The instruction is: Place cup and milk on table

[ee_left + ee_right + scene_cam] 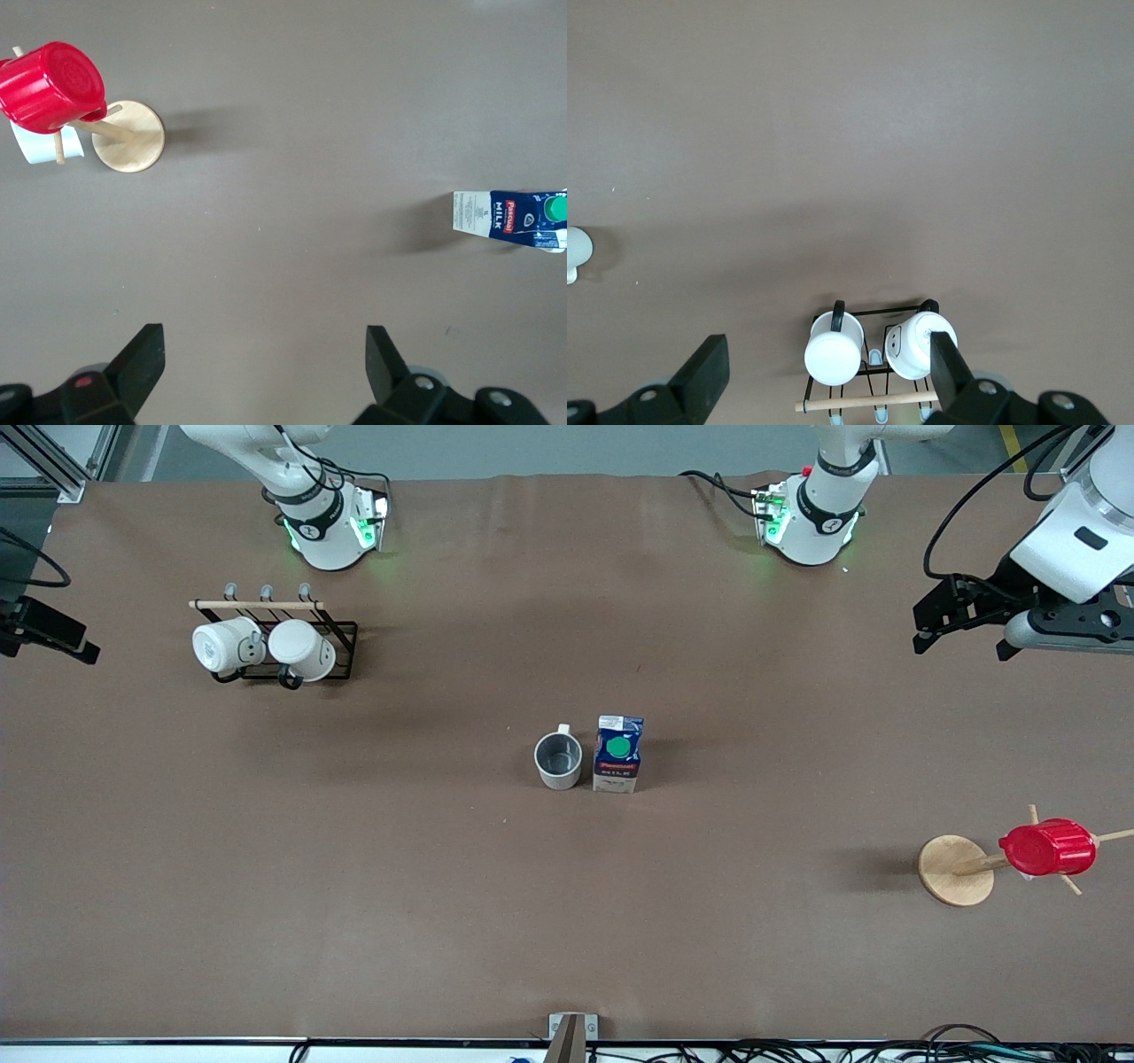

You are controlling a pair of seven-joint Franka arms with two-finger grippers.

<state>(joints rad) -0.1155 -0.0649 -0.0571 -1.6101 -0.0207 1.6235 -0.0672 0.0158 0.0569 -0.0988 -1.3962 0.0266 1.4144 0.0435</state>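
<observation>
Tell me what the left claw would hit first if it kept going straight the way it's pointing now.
Probably bare table: the open left claw points down at it, with the milk and red cup off to either side.

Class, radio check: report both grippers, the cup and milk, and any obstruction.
Left gripper open, right gripper open, both empty. Cup and milk carton upright side by side on table. Nothing near them.
</observation>
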